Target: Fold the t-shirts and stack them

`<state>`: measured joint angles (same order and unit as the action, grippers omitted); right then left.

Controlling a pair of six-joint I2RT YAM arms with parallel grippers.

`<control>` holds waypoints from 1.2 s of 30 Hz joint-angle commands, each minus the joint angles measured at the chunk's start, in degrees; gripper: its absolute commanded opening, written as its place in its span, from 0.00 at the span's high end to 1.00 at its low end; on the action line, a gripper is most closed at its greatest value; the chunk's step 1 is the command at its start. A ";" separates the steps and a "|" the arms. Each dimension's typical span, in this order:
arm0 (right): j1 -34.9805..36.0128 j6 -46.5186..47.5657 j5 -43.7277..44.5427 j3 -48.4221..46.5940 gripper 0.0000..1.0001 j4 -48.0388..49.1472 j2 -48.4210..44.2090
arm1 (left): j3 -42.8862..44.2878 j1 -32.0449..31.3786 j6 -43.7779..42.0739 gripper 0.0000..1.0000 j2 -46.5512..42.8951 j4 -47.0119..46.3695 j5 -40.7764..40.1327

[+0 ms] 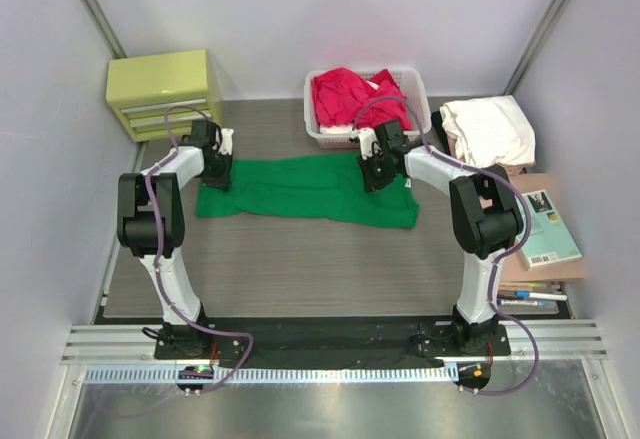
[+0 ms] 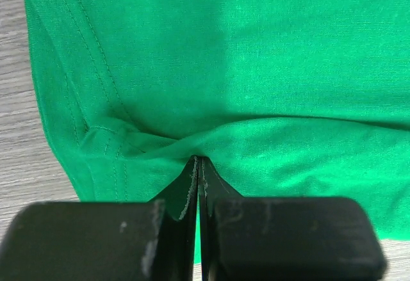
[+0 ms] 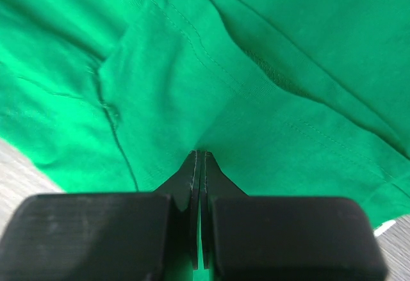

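A bright green t-shirt lies spread across the middle of the table, folded into a long band. My left gripper is down at the shirt's left end, shut on a pinch of green cloth that puckers toward its tips. At the shirt's far right part my right gripper is likewise shut on the green cloth, beside a hemmed edge, with fabric drawn into its tips. Red t-shirts fill a basket behind. A pile of white t-shirts sits at the right.
The white slatted basket stands at the back centre. A yellow-green drawer box sits at the back left. A teal-covered book lies on a brown board at the right edge, with pens below it.
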<state>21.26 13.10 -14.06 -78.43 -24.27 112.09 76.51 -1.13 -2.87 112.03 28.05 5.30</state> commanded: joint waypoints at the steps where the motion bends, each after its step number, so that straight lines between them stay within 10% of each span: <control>1: 0.01 -1.06 0.62 -0.23 0.99 1.86 0.76 | -1.27 -0.28 1.03 1.00 1.00 1.39 2.95; 21: -0.07 -2.03 -0.61 15.33 0.99 5.90 -13.21 | -13.84 -1.16 -0.03 1.00 -10.42 -4.23 2.44; 28: 0.10 2.01 -1.49 17.08 0.99 8.45 -24.54 | -19.29 -1.25 -2.13 0.89 -27.36 -12.39 -3.45; 31: 0.19 2.45 -3.06 18.22 0.79 8.45 -30.08 | -20.96 -1.16 -3.89 0.50 -36.33 -14.08 -7.39; 33: 0.54 1.93 -4.04 19.28 0.42 8.54 -32.55 | -21.14 -0.64 -4.68 0.30 -42.03 -13.99 -11.09; 36: 2.38 1.84 -5.01 19.72 0.23 7.49 -31.68 | -21.58 2.86 -3.47 0.23 -48.54 -13.11 -12.34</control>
<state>21.58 14.44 -16.64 -60.05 -17.85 80.25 55.29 -1.83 -6.39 70.91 17.54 -2.04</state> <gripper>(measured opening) 0.703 0.730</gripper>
